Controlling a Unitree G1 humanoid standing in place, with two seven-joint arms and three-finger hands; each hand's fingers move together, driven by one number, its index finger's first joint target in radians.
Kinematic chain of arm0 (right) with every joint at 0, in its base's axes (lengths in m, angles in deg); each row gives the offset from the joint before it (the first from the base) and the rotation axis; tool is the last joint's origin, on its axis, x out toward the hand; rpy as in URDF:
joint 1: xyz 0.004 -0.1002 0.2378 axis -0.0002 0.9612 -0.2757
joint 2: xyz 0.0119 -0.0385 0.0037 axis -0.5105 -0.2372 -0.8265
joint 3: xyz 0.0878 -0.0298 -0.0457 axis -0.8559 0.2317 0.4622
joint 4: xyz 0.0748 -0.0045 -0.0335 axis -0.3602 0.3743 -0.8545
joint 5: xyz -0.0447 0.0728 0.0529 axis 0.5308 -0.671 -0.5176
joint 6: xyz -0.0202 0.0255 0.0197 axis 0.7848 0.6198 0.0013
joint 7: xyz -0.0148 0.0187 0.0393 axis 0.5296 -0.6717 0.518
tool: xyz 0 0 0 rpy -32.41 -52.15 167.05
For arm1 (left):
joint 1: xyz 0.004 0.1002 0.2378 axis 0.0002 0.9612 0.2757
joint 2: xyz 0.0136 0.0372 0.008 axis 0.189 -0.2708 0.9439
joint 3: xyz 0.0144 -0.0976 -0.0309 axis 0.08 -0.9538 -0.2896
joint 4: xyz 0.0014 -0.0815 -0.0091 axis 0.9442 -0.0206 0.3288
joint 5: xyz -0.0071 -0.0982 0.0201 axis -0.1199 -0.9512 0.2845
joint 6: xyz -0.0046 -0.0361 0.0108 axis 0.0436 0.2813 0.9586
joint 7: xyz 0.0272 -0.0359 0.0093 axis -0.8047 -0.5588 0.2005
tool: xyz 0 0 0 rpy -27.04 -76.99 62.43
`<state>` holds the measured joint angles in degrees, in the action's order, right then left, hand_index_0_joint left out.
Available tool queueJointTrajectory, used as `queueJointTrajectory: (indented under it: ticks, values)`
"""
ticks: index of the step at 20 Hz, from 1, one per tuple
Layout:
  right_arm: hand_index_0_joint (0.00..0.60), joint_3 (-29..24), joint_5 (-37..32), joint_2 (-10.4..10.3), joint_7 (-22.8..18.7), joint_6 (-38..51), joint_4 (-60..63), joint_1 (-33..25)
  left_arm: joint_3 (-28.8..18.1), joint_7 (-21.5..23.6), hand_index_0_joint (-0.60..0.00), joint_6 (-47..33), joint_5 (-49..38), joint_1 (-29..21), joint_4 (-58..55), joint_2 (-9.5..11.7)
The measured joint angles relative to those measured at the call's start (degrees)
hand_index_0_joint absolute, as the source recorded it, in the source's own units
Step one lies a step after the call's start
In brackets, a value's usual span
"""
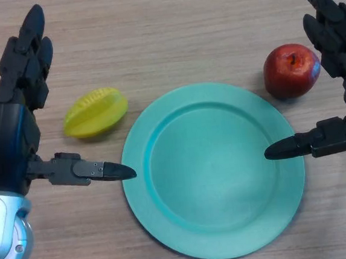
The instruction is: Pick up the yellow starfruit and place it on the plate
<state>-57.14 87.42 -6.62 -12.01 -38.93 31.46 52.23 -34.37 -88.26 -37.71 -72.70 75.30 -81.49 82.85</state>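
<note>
The yellow starfruit (95,112) lies on the wooden table just left of the teal plate (217,219). The plate is empty and sits in the middle. My left hand (14,119) is open to the left of the starfruit, fingers straight and pointing away, thumb stretched towards the plate's left rim below the fruit. It does not touch the fruit. My right hand (338,42) is open at the right edge, fingers straight, thumb reaching over the plate's right rim.
A red apple (291,70) sits on the table just beyond the plate's upper right rim, close to my right hand's fingers. Bare wooden table (164,27) lies beyond the plate.
</note>
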Motion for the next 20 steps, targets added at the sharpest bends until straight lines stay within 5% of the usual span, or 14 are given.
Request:
queueJointTrajectory:
  ticks: [10,20]
  values:
    - [0.000,0.0,-1.8,0.0,0.0,-2.1,-1.3,0.2,-0.2,0.0,0.000,0.5,-0.5,-0.7,0.0,-0.2]
    - [0.000,-0.1,-3.1,0.0,0.1,-3.4,-3.5,1.5,-1.4,2.3,0.000,-10.5,7.3,-13.2,32.6,4.4]
